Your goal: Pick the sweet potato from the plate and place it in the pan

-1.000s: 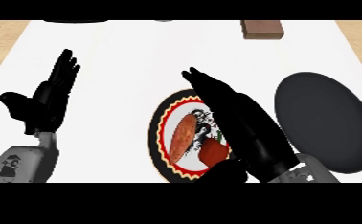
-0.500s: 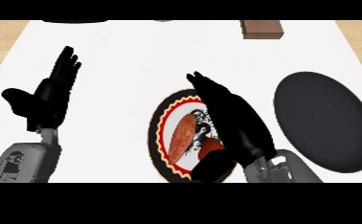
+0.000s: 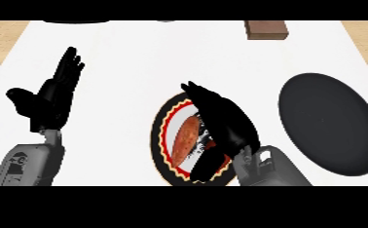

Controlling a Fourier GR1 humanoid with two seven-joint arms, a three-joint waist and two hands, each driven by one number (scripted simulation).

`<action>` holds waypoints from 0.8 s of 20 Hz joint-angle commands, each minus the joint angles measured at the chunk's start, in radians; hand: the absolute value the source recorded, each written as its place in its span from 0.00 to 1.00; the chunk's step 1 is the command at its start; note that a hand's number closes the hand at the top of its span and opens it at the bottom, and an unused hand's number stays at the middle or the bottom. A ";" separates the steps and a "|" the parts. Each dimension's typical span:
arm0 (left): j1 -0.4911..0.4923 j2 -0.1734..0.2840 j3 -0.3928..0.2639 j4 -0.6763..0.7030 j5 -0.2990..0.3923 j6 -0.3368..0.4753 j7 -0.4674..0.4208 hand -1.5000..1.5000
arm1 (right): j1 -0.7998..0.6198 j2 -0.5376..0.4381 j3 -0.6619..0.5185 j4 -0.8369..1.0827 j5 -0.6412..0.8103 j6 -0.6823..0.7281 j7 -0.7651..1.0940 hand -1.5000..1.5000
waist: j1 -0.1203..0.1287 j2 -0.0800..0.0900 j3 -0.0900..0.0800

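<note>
A white counter top (image 3: 144, 56) fills the head view, with a strip of tan wood showing at its far left and right edges.

At the left of the frame the robot's black left hand (image 3: 49, 100) rests open above its grey forearm, fingers straight and close together pointing toward the upper edge, thumb spread out to the left. It touches nothing.

At lower centre the black right hand (image 3: 223, 124) comes up from its grey forearm and lies over the right half of a round plate with a black scalloped rim and red and yellow rings (image 3: 159, 129). Its fingers are extended and pressed together, pointing toward the upper left, while the thumb reaches down toward the plate's lower edge. The reddish-brown oblong sweet potato (image 3: 187, 135) lies on the plate, just left of the palm; whether the hand touches it cannot be told.

At the right sits a dark round pan (image 3: 323, 122), apart from the plate, with nothing in it. A brown rectangular block (image 3: 266, 29) lies at upper right.
</note>
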 commanded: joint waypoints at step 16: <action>0.039 -0.045 0.018 -0.062 -0.045 -0.032 0.011 0.50 | -0.020 0.088 0.051 0.129 0.165 0.183 0.072 0.00 | 0.003 -0.001 0.000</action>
